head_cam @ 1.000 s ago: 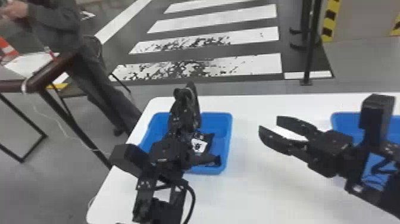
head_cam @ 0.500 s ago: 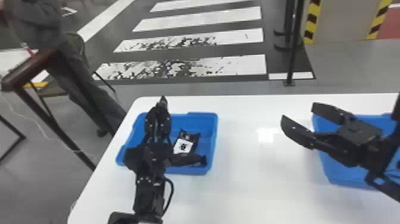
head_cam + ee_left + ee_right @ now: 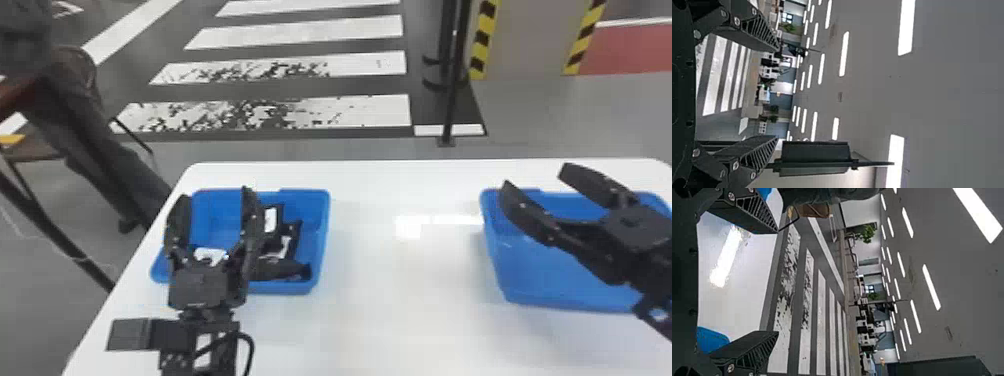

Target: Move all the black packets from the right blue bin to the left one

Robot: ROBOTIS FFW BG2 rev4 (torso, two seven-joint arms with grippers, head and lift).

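Observation:
My left gripper (image 3: pixel 214 195), open, stands over the left part of the left blue bin (image 3: pixel 322 220). Black packets with white labels lie in that bin, among them one packet (image 3: pixel 272 242) right of the fingers and another (image 3: pixel 282 270) along the near wall. A white label (image 3: pixel 210 255) shows between the fingers. Over the left and far side of the right blue bin (image 3: pixel 555 280) is my right gripper (image 3: pixel 535 177), also open, holding nothing. The left wrist view has the left gripper (image 3: pixel 778 93) with nothing in its grasp; the right wrist view has the right gripper (image 3: pixel 777 282) likewise.
Both bins stand on a white table (image 3: pixel 400 280), with a stretch of tabletop between them. A black pole (image 3: pixel 452 85) rises from the floor beyond the table's far edge. A dark table and chair (image 3: pixel 50 150) are off to the left.
The head view has swung to the right. Relative to the bins, my right gripper has moved right, over the right bin. My left gripper has shifted left and turned, uncovering more packets.

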